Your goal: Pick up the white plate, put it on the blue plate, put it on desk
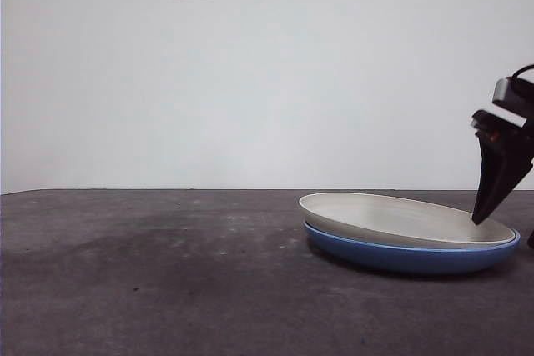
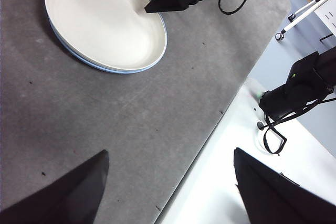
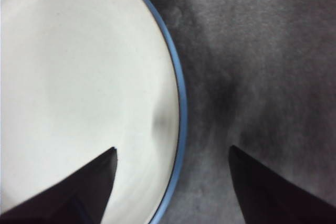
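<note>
Dark mottled tabletop (image 1: 150, 289) carries the blue plate (image 1: 400, 258), with the white plate (image 1: 400, 216) nested in it, slightly tilted. Right claw (image 3: 172, 156) hangs spread over the white plate's rim, one jaw inside, one outside. Left claw (image 2: 170, 163) hovers spread, well apart from the plates.

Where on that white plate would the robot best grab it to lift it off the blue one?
Probably the rim. The white plate is wide and shallow, nested in the blue plate, so only its thin edge fits between jaws. The open right gripper already straddles the rim from above, one jaw over the plate, one outside; coming down there looks best.
</note>
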